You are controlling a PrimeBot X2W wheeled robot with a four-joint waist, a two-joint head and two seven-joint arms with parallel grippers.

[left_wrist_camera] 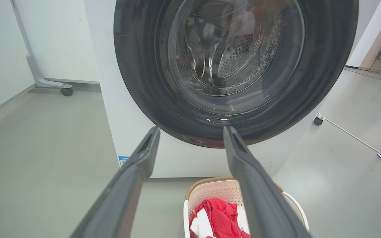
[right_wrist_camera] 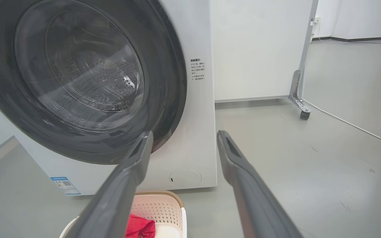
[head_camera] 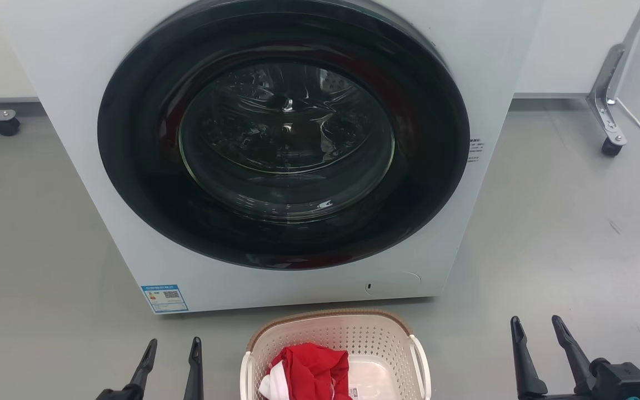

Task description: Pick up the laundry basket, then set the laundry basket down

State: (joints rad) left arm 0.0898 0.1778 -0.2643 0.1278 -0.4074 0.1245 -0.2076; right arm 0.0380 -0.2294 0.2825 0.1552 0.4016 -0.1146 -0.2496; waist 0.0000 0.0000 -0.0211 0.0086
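Step in hand: drawing back from the laundry basket (head_camera: pixel 335 347), which I judge already lifted and set down.
Left gripper (head_camera: pixel 171 350): fingers parted fully, holding nothing, the basket just to its right.
Right gripper (head_camera: pixel 536 328): fingers parted, holding nothing, the basket well off to its left.
How to do it well: keep each gripper clear of the white loop handle (head_camera: pixel 420 358) on its own side, so the basket stays put with the red cloth (head_camera: pixel 311 369) inside.
Basket look: cream-white, perforated walls, brown woven-look rim, smooth base.
Basket place: between the two grippers, on the grey floor (head_camera: pixel 564 233), just before the washing machine (head_camera: pixel 75 72).
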